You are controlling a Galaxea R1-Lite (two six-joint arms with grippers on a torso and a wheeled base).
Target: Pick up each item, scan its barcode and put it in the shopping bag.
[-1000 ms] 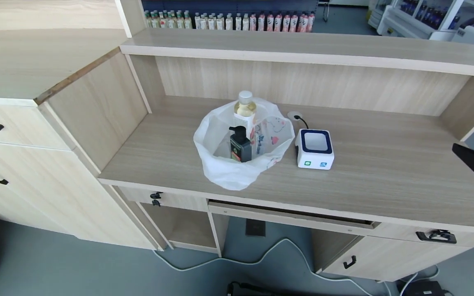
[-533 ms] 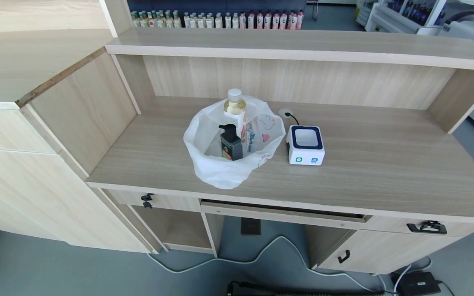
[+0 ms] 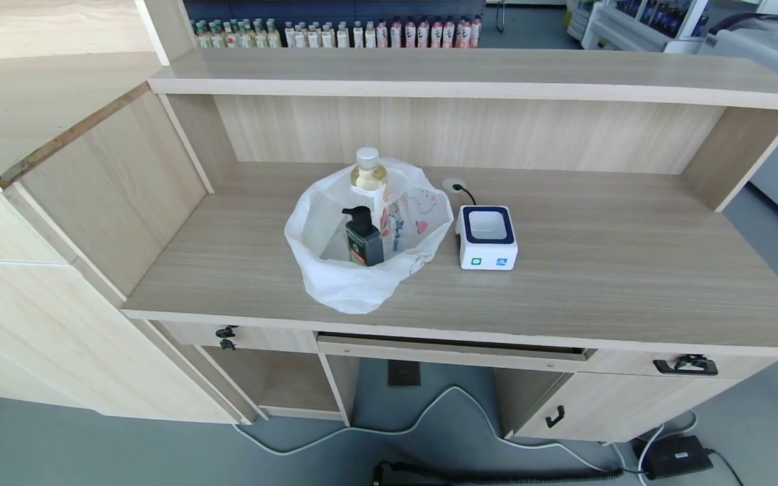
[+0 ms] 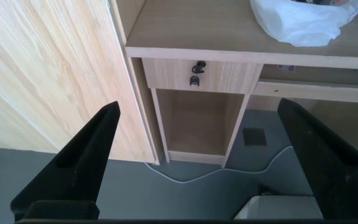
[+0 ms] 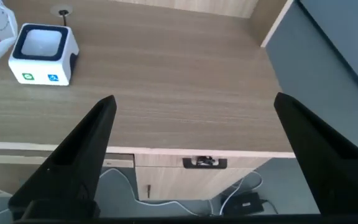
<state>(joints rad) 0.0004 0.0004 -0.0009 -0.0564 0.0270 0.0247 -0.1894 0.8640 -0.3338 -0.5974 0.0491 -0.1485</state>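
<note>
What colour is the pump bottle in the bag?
The pump bottle is black; clearest in the head view.

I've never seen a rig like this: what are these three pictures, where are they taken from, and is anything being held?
This is a robot with two arms. The wide picture is from a camera on its head, looking down at a light wooden counter. There a white plastic shopping bag holds a clear bottle of yellowish drink with a white cap and a black pump bottle; beside it stands a white, blue-rimmed box-shaped barcode scanner. The other two come from cameras on the wrists; the dark prongs are each arm's grasping tool: the left tool, low in front of the counter, and the right tool, toward the counter's right end. Both are open and hold nothing.
</note>
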